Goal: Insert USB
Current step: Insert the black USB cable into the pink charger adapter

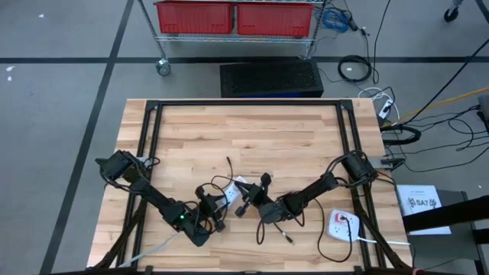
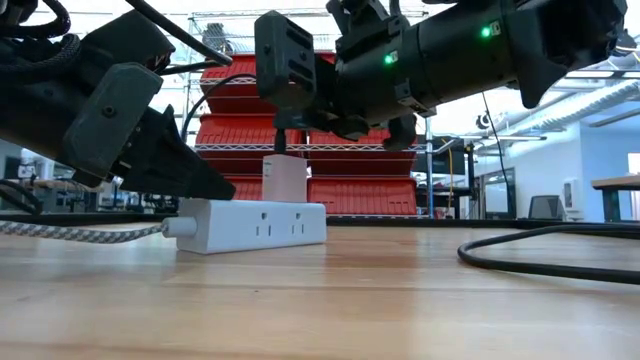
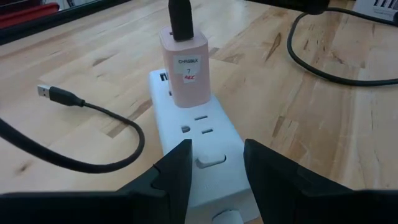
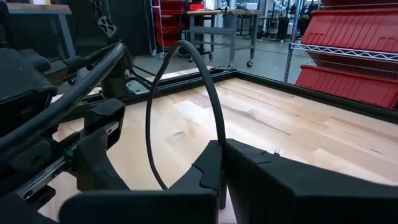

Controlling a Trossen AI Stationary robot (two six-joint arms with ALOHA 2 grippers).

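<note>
A white power strip [image 3: 202, 134] lies flat on the wooden table [image 1: 290, 145]. A pale charger block [image 3: 186, 78] stands plugged into its top. A black USB plug [image 3: 180, 17] stands upright on the charger's top face, and its black cable arches away [image 4: 186, 56]. My left gripper [image 3: 217, 171] straddles the strip's near end [image 2: 190, 200]. My right gripper [image 2: 290, 115] hovers over the charger [image 2: 285, 178], shut on the plug's cable. How deep the plug sits in the charger does not show. My left gripper has the power strip's two long sides between its fingers [image 3: 177, 171], at the switch end [image 3: 208, 160] where the braided cord leaves. The fingers slant down along the strip from the table's near left. The strip stays flat on the table. My right gripper pinches the black cable just behind the USB plug [image 4: 216, 140] between its shut fingers. It reaches in nearly level from the table's right. The plug [image 2: 281, 140] hangs upright below the fingers, its tip at the charger's top.
A second black cable with a loose USB plug [image 3: 50, 93] lies on the table beside the strip. A thick black cable [image 2: 545, 262] runs along the table on the right. Another white outlet block [image 1: 341, 224] sits near the right front corner.
</note>
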